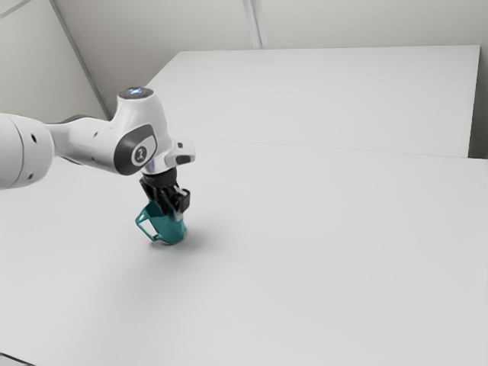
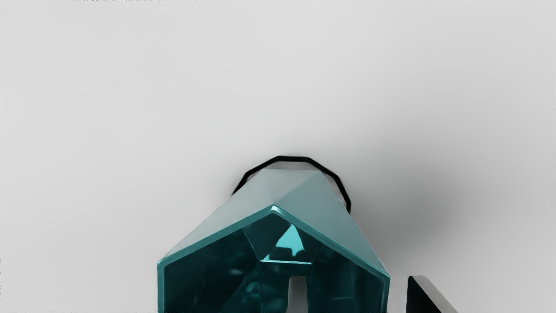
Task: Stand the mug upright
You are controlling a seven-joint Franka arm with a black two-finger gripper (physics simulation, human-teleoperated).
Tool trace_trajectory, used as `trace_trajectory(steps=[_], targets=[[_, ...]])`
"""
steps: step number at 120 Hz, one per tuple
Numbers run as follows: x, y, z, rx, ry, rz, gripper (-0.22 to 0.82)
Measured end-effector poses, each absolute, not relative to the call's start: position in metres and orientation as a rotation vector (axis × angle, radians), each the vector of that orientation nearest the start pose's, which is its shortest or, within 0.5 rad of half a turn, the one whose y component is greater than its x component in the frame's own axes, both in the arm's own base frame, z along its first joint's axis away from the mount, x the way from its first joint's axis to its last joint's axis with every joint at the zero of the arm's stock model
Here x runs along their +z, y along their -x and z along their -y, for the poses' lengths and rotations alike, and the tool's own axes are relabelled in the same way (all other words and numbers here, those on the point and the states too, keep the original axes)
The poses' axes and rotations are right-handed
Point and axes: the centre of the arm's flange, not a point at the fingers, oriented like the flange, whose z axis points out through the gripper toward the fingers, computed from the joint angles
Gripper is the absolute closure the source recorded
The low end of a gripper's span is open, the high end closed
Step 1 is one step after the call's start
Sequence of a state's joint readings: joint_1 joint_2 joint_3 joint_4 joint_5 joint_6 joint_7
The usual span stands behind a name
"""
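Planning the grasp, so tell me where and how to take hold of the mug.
Take the mug by the rim wall away from its handle, I'd judge, from above: the mouth opens toward the gripper, and its fingers straddle that thin wall, one inside, one outside.

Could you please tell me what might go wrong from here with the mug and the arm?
One finger of the tool is inside the mug and the other outside, with a gap beside the wall, so closing might jolt or tip it. The mug seems to lean a little, so it could rock on the table if released carelessly. Lifting away at a slant, the inner finger might catch the rim and drag it over.
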State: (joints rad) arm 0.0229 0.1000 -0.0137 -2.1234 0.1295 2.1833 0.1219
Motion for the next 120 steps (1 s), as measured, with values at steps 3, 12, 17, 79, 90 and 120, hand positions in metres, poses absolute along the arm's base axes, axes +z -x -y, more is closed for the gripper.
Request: trace_trajectory(steps=[3, 12, 17, 79, 90, 120], targets=[[0.363, -0.553, -0.010, 0.065, 3.027, -0.279, 0.38], [0.375, -0.552, -0.008, 0.032, 3.027, -0.257, 0.27], [0.385, -0.551, -0.007, 0.009, 3.026, -0.248, 0.22], [0.583, -0.616, 0.000, -0.185, 3.103, -0.113, 0.02], [0.594, -0.612, 0.001, -0.147, 3.116, -0.119, 0.01], [0.593, -0.603, 0.000, -0.050, 3.140, -0.144, 0.00]])
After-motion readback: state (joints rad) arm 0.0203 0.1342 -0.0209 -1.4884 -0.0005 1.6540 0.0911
